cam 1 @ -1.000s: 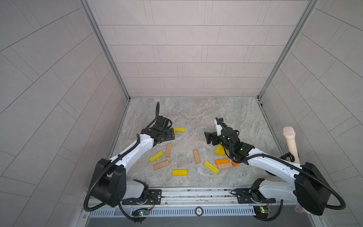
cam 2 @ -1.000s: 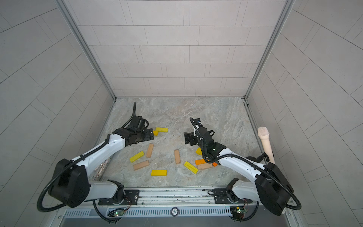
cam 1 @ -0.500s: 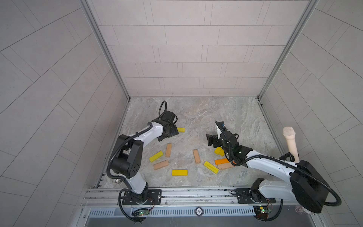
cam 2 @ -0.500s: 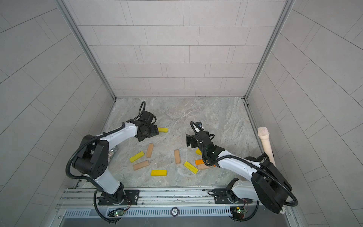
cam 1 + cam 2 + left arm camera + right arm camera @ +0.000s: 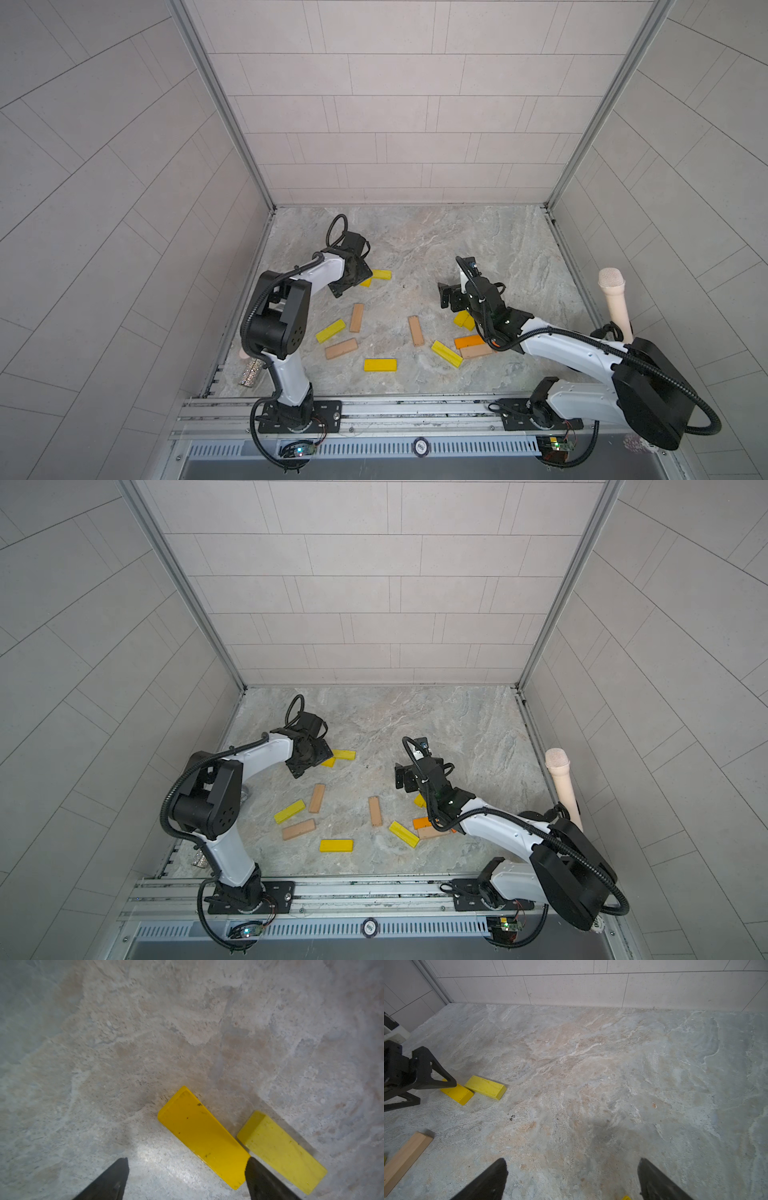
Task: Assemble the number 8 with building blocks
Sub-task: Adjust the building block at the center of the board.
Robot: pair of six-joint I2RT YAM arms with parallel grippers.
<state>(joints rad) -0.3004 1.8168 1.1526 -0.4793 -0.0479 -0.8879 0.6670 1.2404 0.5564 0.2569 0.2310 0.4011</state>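
Note:
Building blocks lie scattered on the stone floor; no number 8 figure shows in any view. My left gripper [image 5: 352,283] is open and low over the floor, with one fingertip at the corner of a deep yellow block [image 5: 203,1136]. Beside it lies a pale yellow block [image 5: 280,1151]. My right gripper [image 5: 448,296] is open above bare floor, holding nothing [image 5: 572,1160]. Nearer the front lie a yellow block [image 5: 330,331], tan blocks [image 5: 356,317] [image 5: 341,348] [image 5: 416,330], yellow blocks [image 5: 380,365] [image 5: 446,353], and an orange block [image 5: 469,341]. Another yellow block [image 5: 464,321] is partly hidden under the right arm.
A beige microphone [image 5: 615,303] leans against the right wall. A glittery silver microphone [image 5: 250,372] lies at the left floor edge behind the left arm. Tiled walls close three sides. A metal rail [image 5: 374,409] runs along the front.
The left arm's elbow has swung up and back while its gripper stayed low by the two yellow blocks and opened slightly. The right gripper drifted a little towards the front.

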